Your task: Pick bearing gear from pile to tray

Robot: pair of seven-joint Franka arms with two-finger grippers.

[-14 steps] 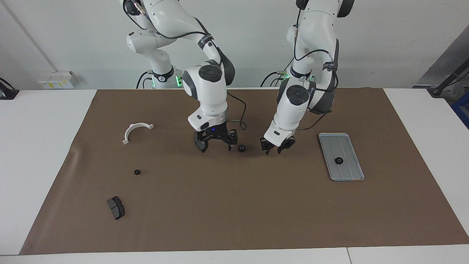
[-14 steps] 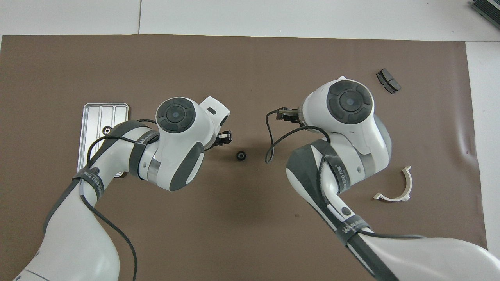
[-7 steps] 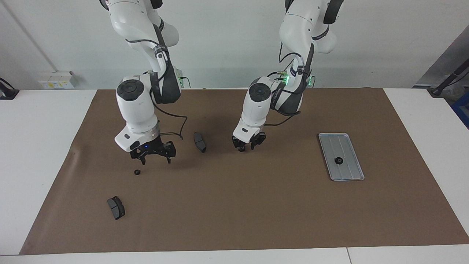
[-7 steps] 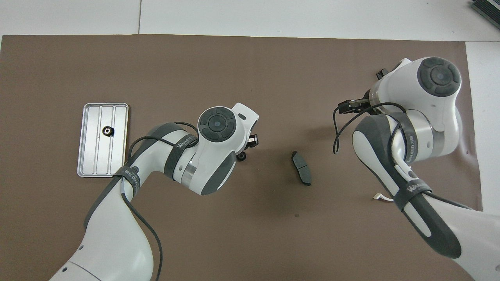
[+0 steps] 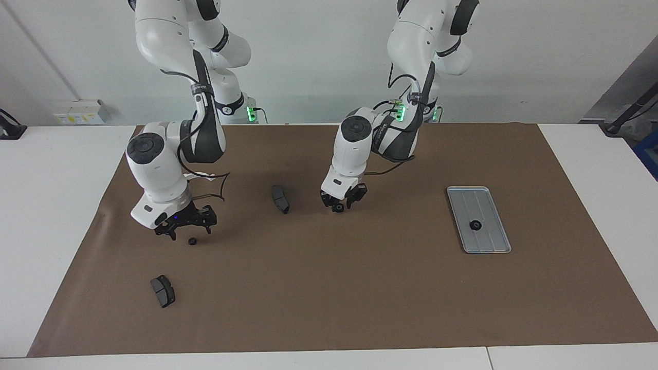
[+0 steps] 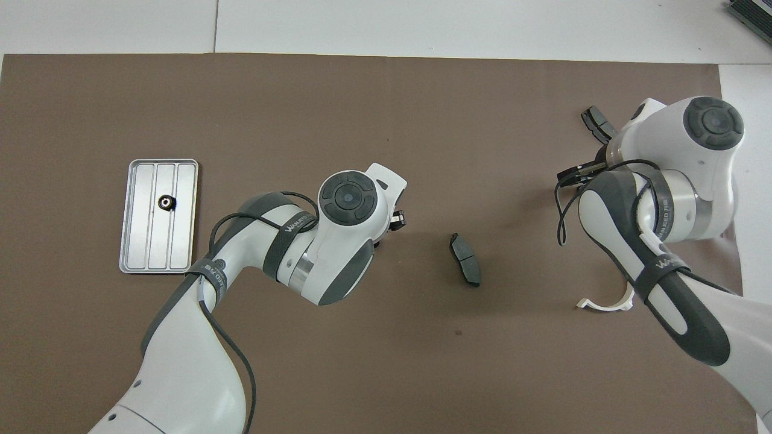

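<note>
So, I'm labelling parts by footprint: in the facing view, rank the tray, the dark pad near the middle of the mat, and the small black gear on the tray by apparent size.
1. tray, clearly largest.
2. dark pad, much smaller than the tray.
3. gear on the tray, smallest.

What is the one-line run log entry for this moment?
left gripper: down at gear | right gripper: open, beside gear | tray: one gear

A brown mat [image 5: 334,288] covers the white surface [image 5: 51,205]. The tray [image 5: 488,236] is silver-grey with lengthwise grooves; the gear [image 5: 475,225] on it is black. Pads [image 5: 163,291] are dark grey, the bracket [image 6: 606,303] white.
</note>
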